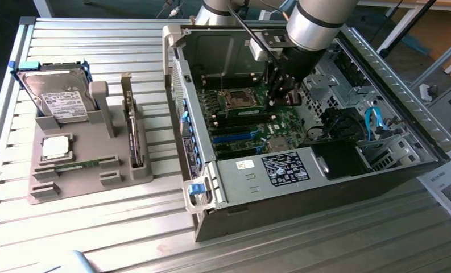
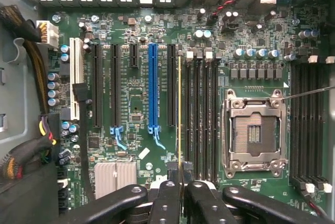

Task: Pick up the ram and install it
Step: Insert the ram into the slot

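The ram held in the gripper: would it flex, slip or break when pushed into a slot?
The ram shows as a thin straight edge, so it is probably stiff but brittle sideways. The gripper clamps just its flat sides, so it could perhaps pivot.

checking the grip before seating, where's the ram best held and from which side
Likely as the gripper has it: pinch the ram across its flat faces along its upper long edge, coming from above the motherboard. It is thin, and its lower edge must stay free for the slots.
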`<state>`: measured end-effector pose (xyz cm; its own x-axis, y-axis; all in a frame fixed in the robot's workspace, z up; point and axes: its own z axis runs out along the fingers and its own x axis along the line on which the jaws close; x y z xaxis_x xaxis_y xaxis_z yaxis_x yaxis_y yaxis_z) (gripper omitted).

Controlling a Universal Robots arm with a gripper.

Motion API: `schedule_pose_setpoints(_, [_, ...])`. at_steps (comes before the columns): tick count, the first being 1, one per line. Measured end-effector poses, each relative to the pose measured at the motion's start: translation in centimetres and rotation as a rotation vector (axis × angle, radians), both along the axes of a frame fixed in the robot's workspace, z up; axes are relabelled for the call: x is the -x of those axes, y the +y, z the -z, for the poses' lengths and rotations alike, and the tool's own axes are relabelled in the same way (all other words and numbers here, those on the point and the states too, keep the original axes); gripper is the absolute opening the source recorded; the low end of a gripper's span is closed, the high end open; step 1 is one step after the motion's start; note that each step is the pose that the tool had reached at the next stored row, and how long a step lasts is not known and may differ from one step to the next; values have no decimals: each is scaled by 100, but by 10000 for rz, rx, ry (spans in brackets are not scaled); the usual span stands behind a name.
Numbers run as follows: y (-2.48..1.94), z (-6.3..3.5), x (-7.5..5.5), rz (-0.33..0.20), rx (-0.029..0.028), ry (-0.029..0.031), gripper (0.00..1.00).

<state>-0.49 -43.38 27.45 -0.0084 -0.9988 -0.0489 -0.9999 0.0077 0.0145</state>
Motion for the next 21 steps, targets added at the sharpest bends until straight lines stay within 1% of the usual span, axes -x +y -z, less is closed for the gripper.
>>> schedule_pose_setpoints(3, [30, 3, 0, -1, 0, 0, 12])
schedule_pose_setpoints(6, [48, 5, 0, -1, 0, 0, 12])
schedule_pose_setpoints(12, [50, 15, 0, -1, 0, 0, 12])
schedule_pose_setpoints(13, [49, 44, 0, -1, 0, 0, 12])
schedule_pose_setpoints(19, [49, 138, 0, 0, 0, 0, 12])
schedule_pose_setpoints(21, [49, 146, 0, -1, 3, 1, 12])
